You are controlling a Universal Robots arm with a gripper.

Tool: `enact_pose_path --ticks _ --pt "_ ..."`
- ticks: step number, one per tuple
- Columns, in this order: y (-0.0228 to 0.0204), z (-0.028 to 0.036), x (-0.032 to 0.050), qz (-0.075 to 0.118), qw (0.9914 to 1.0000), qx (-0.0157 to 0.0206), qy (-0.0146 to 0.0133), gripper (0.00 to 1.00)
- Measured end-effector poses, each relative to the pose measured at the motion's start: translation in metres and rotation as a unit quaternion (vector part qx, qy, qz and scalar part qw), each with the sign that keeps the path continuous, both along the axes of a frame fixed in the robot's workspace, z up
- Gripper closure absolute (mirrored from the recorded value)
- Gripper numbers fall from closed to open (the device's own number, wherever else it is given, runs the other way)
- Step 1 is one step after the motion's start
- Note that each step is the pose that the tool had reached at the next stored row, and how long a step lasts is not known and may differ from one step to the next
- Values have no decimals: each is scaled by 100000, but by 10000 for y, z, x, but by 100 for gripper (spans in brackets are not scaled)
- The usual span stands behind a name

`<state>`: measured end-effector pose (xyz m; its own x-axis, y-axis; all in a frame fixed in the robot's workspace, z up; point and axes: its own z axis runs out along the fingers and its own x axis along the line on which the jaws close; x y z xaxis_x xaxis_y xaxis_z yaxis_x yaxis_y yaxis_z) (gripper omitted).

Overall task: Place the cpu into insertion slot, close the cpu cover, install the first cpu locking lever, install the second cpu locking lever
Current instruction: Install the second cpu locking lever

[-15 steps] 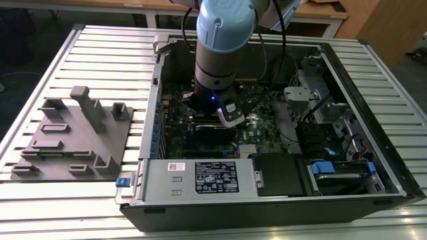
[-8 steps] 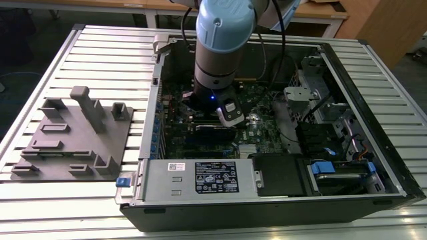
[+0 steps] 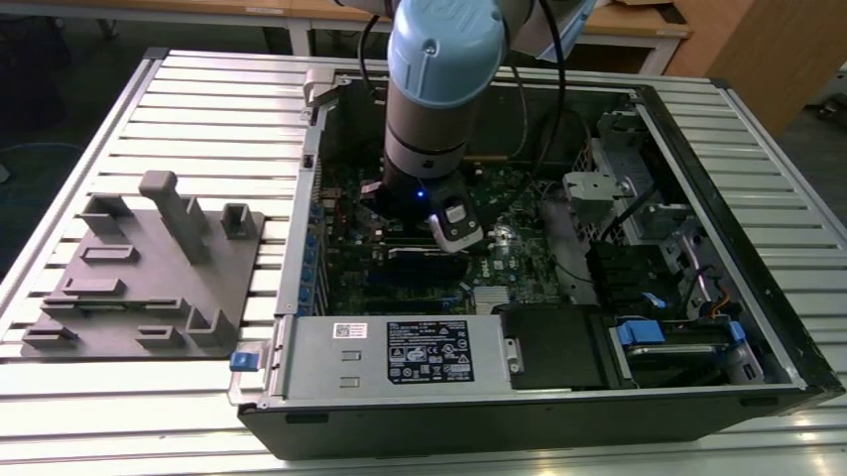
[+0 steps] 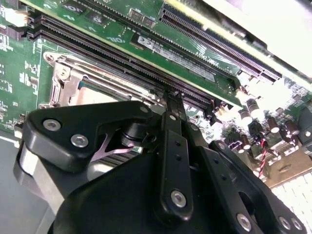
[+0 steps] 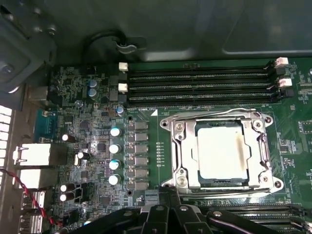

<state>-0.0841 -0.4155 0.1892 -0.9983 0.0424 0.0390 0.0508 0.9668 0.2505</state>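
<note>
In the first wrist view the cpu (image 5: 219, 151), a pale silvery square, lies in the insertion slot (image 5: 267, 161) on the green motherboard. The cpu cover (image 5: 183, 146), a silvery frame, lies flat around the cpu. A thin wire lever runs along the socket's edge nearest the gripper. My gripper (image 5: 168, 207) sits at that edge with its black fingers (image 4: 173, 105) pressed together. I cannot tell whether they touch the lever. The second wrist view shows the cover (image 4: 68, 78) just past the fingertips. In the exterior view the gripper (image 3: 404, 213) is deep inside the open computer case.
Long black memory slots (image 5: 200, 85) run beside the socket. A grey fixture plate (image 3: 146, 268) with upright pegs lies at the exterior view's left. The power supply (image 3: 397, 357) and drive bays (image 3: 662, 337) fill the case's near side. Cables hang by the arm.
</note>
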Motion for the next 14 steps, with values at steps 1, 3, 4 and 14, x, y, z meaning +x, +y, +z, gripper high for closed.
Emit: enact_pose_path --ticks 1,3,4,14 --pt "16 -13 7 -7 99999 388 -127 89" --pt "16 -9 10 3 99999 497 -148 89" --pt "16 -7 10 1 99999 519 -138 89" --pt "17 17 10 7 100000 -176 -128 89"
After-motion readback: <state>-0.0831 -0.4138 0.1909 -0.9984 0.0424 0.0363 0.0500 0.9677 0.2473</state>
